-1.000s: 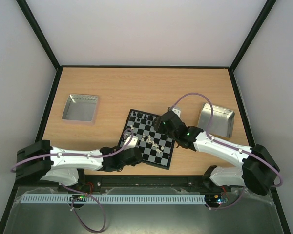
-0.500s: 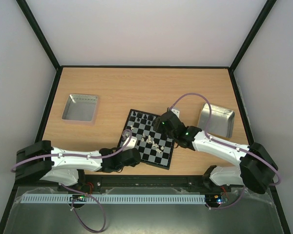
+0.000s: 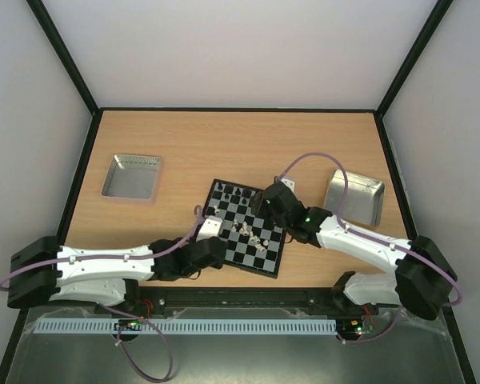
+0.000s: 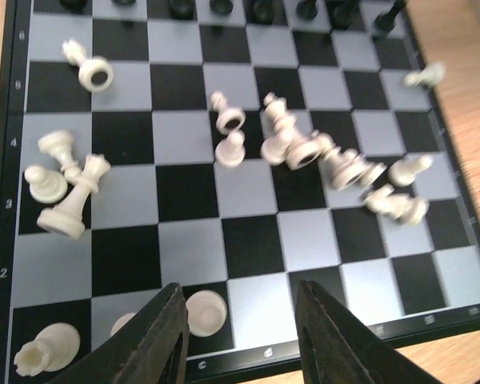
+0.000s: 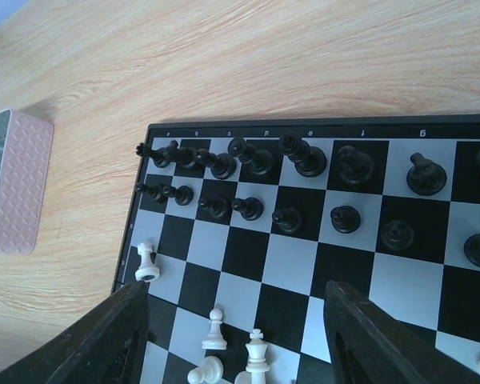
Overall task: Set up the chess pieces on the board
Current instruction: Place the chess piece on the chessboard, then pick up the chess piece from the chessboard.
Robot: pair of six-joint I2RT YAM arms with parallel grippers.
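Numbers 1 to 4 mark the board edge. White chess pieces lie tipped mid-board; black ones stand in rows. Left claw and right claw hang above, fingers apart.

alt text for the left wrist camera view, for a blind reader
Overhead view of a chessboard with cream-white pieces strewn across its middle, many toppled, and a row of black pieces along the far edge. The left arm's open jaws hang over the near edge, where a few more stand on the first rank.
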